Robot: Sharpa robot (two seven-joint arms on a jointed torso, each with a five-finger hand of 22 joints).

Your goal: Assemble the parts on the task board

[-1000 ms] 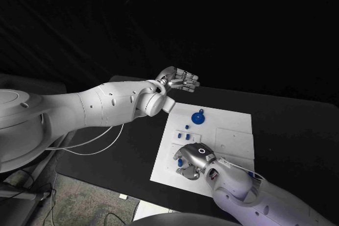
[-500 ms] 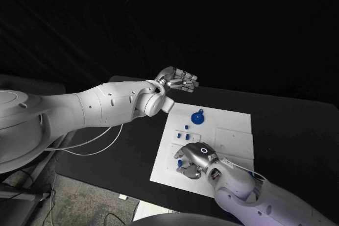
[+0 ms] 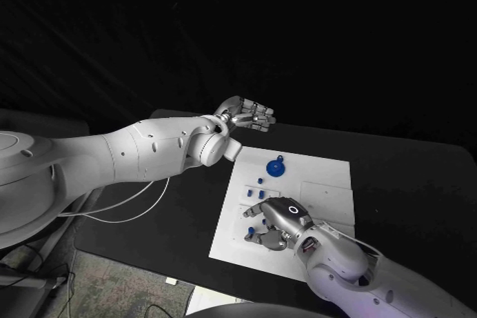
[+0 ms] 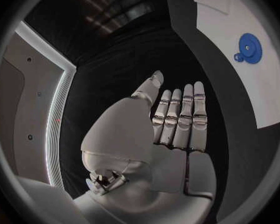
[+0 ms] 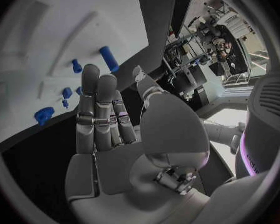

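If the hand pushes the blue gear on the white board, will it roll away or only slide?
The blue gear lies flat on the task board, so it would probably slide, not roll. It looks like thin rigid plastic, likely light and stiff. Its small lobe at the rim may make it turn when pushed.

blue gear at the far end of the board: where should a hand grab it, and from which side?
Judging by its pose, take the blue gear by its toothed rim, from above. It lies flat on the task board, so no side face is offered low down, and a small tab juts from one edge. The white plate around it is bare, leaving fingers room. The left hand, held flat off the board's far end, looks nearer.
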